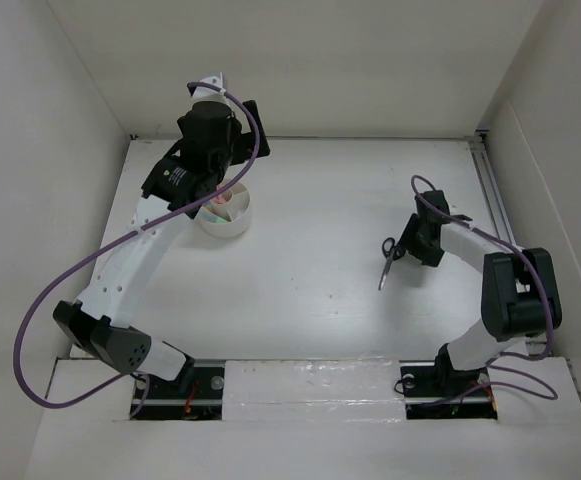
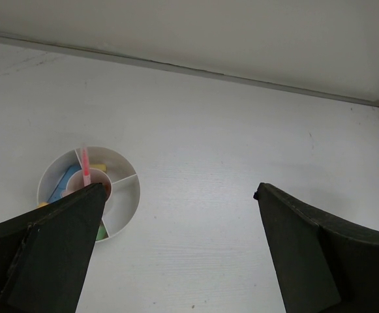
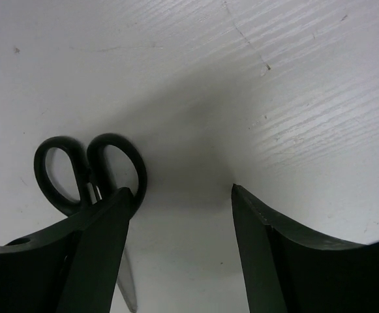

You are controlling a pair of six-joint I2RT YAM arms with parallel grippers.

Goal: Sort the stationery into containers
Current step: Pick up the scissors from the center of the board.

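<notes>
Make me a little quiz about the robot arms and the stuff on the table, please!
1. True or false: the black-handled metal scissors lie inside the round white divided cup.
2. What colour is the thin upright pen in the cup's middle? A pink, B black, C purple.
3. Fill in: the right gripper beside the scissors is ____ (open or shut).
Key: 1 false; 2 A; 3 open.

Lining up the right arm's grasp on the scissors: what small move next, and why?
Probably slide the right gripper sideways toward the scissors. It is open, but the black handles lie beside one finger, partly hidden by it and outside the gap, so closing now would likely miss them.
</notes>
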